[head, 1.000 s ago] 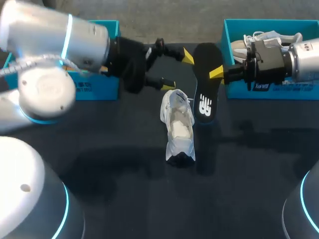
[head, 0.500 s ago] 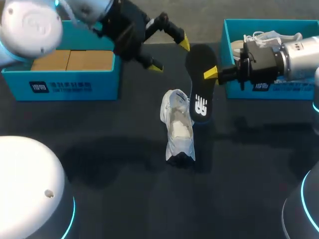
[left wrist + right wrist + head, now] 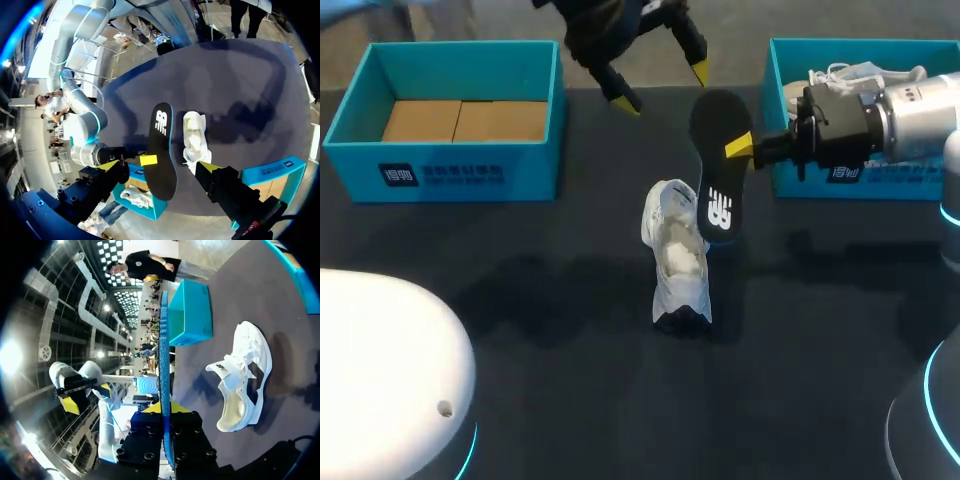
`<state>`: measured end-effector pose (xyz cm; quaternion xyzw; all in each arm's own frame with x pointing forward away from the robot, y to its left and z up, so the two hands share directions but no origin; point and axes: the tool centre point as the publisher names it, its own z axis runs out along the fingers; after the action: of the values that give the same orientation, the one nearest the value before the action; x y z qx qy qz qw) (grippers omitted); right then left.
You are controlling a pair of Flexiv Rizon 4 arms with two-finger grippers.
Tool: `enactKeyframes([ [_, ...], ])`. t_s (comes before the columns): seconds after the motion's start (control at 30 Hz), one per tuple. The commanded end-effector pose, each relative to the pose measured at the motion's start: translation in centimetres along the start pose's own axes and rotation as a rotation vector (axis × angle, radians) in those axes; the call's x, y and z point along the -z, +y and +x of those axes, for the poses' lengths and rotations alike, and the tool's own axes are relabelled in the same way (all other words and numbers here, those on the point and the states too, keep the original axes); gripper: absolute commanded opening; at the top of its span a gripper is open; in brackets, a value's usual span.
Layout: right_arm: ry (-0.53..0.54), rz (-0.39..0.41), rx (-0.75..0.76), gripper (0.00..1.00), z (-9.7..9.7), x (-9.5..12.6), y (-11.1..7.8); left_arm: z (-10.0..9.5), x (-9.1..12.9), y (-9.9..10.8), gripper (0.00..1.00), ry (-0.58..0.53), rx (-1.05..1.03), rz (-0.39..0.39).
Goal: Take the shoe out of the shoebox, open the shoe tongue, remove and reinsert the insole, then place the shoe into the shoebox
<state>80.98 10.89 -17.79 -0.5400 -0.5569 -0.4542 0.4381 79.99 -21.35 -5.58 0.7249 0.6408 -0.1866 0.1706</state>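
A white shoe (image 3: 678,255) lies on the dark table with its opening up; it also shows ahead of my right gripper (image 3: 242,375) and below my left one (image 3: 195,137). The black insole (image 3: 717,165) hangs above and just right of the shoe, with my right gripper (image 3: 740,147) shut on its edge. From the right wrist the insole (image 3: 164,355) appears edge-on between the shut fingers (image 3: 165,410). My left gripper (image 3: 660,85) hovers open and empty high over the table's far edge, looking down on the insole (image 3: 161,150).
An empty blue shoebox (image 3: 525,165) with a cardboard floor stands at the far left. A second blue box (image 3: 790,180) at the far right holds another white shoe (image 3: 855,72); my right arm lies across it.
My left arm has swung up and back, away from the shoe, uncovering the left shoebox. My right gripper has carried the insole slightly left, toward the shoe.
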Motion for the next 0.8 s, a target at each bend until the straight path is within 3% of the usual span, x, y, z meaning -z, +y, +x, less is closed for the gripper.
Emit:
enactKeyframes([
  [0.03,0.001,-0.003,-0.001,0.00,0.0,-0.3,0.0,-0.9,0.2,0.8,1.00,0.390,0.002,0.005],
  [0.8,0.033,-0.011,0.008,0.00,0.2,-0.5,0.3,-2.4,-0.8,1.5,1.00,0.445,-0.002,-0.009],
])
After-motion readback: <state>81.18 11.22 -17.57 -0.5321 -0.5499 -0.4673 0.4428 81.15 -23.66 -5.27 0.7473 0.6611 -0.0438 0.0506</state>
